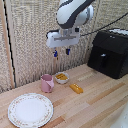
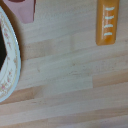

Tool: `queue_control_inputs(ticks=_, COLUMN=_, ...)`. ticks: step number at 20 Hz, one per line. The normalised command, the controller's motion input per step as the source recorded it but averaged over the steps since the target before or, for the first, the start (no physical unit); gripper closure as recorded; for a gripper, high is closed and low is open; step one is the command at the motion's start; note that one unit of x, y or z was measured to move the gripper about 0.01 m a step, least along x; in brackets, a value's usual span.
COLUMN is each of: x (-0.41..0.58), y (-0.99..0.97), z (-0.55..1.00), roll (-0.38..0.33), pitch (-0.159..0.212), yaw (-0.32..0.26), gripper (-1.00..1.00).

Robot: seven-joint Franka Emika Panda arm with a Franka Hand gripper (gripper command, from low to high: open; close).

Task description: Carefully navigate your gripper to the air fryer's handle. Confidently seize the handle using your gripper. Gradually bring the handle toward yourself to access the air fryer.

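Black and boxy, one air fryer [image 1: 111, 52] sits at the exterior view's right on the wooden counter [image 1: 95, 102], its drawer front facing the exterior view's left with the one handle [image 1: 103, 60] standing upright on it, long axis vertical. White arm up high, its pincer [image 1: 61, 52] hangs in the air well apart from that handle, blue-tipped fingers [image 1: 67, 51] pointing down, spread fully and gripping nothing. Below: one patterned plate [image 1: 30, 109], one pink cup [image 1: 47, 83], one small bowl [image 1: 62, 77], one orange piece [image 1: 76, 88].

An orange grooved piece [image 2: 107, 22], a patterned plate's rim [image 2: 11, 65] and a pink corner [image 2: 25, 11] are lying on the wooden table [image 2: 70, 80] beneath the camera.
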Motion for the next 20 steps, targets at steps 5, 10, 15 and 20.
queue_control_inputs(ticks=5, x=0.094, y=-0.01, z=0.00, roll=-0.051, pitch=-0.006, yaw=-0.327, gripper=-1.00)
queue_control_inputs(ticks=10, x=0.114, y=-0.01, z=0.00, roll=-0.068, pitch=-0.012, yaw=-0.375, gripper=-1.00)
queue_control_inputs(ticks=15, x=0.198, y=-0.01, z=0.02, roll=-0.163, pitch=-0.016, yaw=-0.347, gripper=-1.00)
queue_control_inputs(ticks=20, x=0.206, y=-0.04, z=0.00, roll=-0.303, pitch=0.000, yaw=-0.268, gripper=-1.00)
